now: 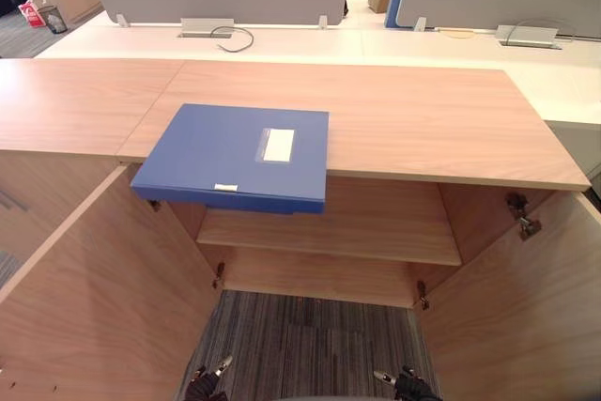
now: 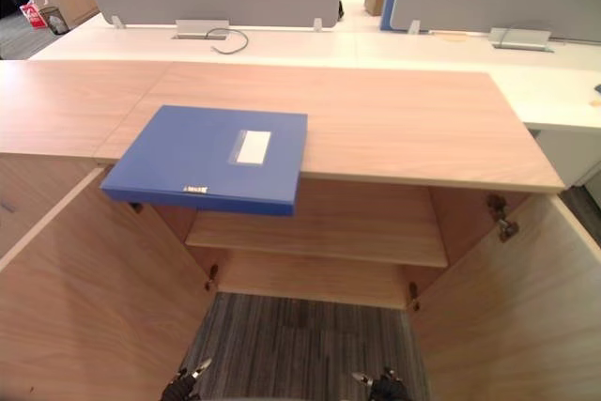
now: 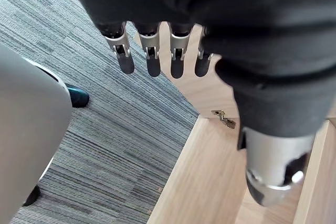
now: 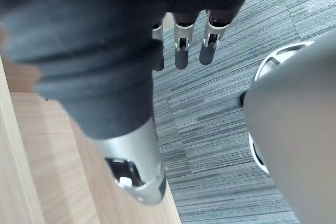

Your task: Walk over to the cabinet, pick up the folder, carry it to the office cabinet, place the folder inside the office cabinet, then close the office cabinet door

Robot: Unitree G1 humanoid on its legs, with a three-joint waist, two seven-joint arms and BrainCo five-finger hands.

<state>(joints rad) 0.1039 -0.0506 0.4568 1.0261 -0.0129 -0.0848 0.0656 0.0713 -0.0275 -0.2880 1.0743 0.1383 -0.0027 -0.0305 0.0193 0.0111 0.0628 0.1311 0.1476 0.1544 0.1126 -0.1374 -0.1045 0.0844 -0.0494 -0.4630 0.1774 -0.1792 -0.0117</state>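
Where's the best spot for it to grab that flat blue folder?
Its near long edge, from the robot's own side: the flat blue folder lies flat on the wooden cabinet top with that edge overhanging the open front, probably leaving room beneath to pinch it.

Wooden cabinet top (image 1: 423,119) carries a blue folder (image 1: 235,157) overhanging its edge.

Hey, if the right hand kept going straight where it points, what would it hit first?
Probably the carpet: the right hand hangs with straight fingers aimed at it, close beside the open cabinet door.
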